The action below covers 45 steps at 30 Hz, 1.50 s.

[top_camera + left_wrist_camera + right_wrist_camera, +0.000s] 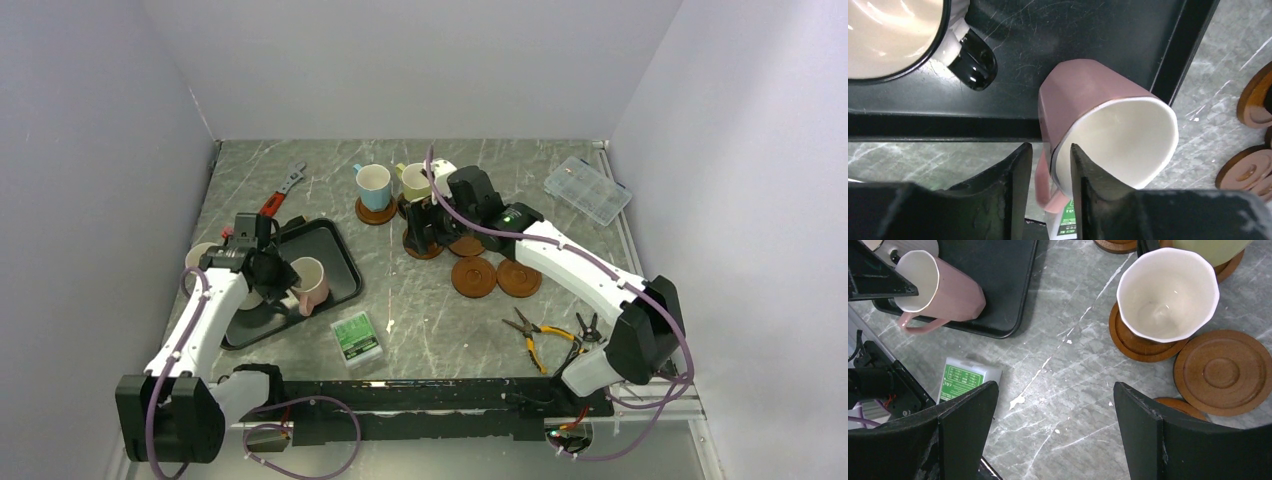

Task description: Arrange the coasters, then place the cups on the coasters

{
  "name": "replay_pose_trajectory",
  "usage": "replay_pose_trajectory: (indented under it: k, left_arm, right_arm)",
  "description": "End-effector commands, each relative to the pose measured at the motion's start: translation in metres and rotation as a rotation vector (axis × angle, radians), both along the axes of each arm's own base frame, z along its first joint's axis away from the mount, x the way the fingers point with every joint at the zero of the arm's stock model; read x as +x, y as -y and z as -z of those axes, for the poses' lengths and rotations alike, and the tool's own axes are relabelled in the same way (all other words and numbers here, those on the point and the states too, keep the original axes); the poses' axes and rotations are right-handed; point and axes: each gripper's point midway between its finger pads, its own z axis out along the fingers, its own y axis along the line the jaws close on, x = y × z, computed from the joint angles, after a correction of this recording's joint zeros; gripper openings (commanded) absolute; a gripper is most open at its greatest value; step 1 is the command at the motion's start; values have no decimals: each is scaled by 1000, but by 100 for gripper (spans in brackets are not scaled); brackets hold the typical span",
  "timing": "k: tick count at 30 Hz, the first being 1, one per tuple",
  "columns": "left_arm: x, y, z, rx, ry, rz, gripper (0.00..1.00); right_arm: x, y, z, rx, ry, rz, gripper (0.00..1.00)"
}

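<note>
Downward, the left claw (1050, 150) closes on the upright pink cup (1088, 95).

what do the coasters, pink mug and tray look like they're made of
The coasters: likely wood, reddish-brown, turned rings, slight sheen. The pink mug: probably glazed ceramic, faceted wall, glossy cream inside. The tray: black, scuffed, soft glare; coated metal or plastic, unclear.

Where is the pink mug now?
The pink mug is on the left in the top view, upright at the black tray's right edge, its rim between the left gripper's fingers.
</note>
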Motion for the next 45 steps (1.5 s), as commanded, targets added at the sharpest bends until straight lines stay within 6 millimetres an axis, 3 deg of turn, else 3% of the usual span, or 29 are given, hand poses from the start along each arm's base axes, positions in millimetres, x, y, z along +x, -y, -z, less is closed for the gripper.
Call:
replay_pose_trajectory:
  k: [1, 5, 6, 11, 15, 19, 25, 36, 40, 43, 45]
  left_arm:
    - [12, -2, 3, 8, 22, 3, 32]
    - [16, -14, -8, 83, 46, 28, 6]
    - [19, -15, -13, 95, 60, 44, 3]
    - [40, -3, -54, 131, 182, 262, 3]
    - [41, 25, -72, 184, 161, 485, 3]
    - [36, 53, -77, 188, 125, 615, 3]
    - [34, 94, -79, 97, 139, 716, 3]
    - [30, 135, -80, 56, 124, 799, 3]
    - [28, 143, -83, 8, 144, 801, 3]
    - [26, 145, -81, -10, 148, 794, 4]
    - [27, 144, -81, -5, 158, 779, 11]
  right_arm:
    - [7, -6, -24, 21, 66, 5, 89]
    - [6, -14, -27, 36, 57, -2, 89]
    - [6, -17, -28, 37, 57, -2, 89]
    - [6, -38, -31, 62, 34, 5, 89]
    - [-1, -64, -39, 94, 27, -16, 89]
    - [-8, -85, -44, 114, 31, -27, 87]
    - [-11, -92, -26, 61, 27, 2, 83]
    - [-20, -102, 16, -36, -7, 15, 71]
    - [-18, -98, 28, -62, -17, 45, 45]
    - [-20, -95, 22, -44, -12, 61, 15]
    - [-21, -89, 14, -37, 1, 84, 0]
